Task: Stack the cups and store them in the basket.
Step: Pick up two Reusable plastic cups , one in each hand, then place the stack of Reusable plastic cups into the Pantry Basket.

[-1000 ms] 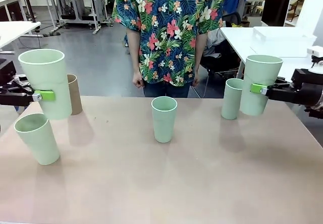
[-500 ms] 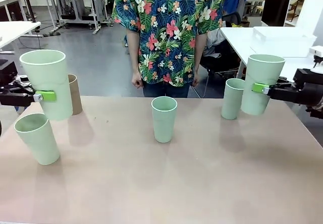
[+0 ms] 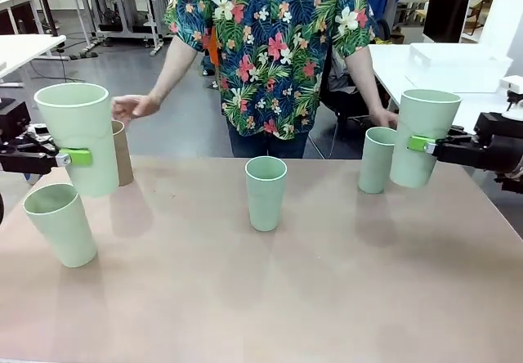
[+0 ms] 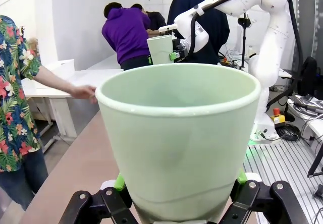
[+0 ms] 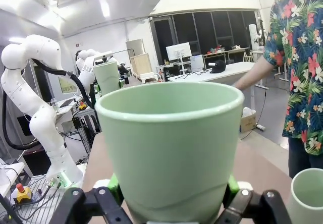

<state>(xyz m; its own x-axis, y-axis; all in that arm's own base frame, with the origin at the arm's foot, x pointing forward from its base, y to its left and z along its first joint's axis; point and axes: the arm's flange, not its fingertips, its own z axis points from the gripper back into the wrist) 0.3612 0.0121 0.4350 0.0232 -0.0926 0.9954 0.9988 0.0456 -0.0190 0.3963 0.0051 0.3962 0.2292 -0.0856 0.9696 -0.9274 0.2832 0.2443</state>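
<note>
**Both arms hold a cup in the air as the person reaches for two more**

The left gripper (image 3: 72,158) has its jaws closed around the raised left cup (image 3: 78,126). The mint tumbler is held upright, clear of the table (image 3: 327,298), at the robot's left edge. Just below it, the near-left cup (image 3: 61,224), also mint, stands on the tabletop. The brown cup (image 3: 122,157) stands behind the raised one and is partly hidden by it. One of the person's hands (image 3: 135,106) is just above the brown cup's rim; I cannot tell whether it touches.

The centre cup (image 3: 265,193) stands alone in the middle of the table, well apart from the rest.

On the other side, the right gripper (image 3: 422,143) is clamped on the raised right cup (image 3: 423,118), which is upright and lifted. The far-right cup (image 3: 377,163) stands on the table just beside it, with the person's other hand (image 3: 382,118) at its rim.

The basket (image 3: 453,69) sits on a white side table beyond the right arm, well apart from all the cups.
</note>
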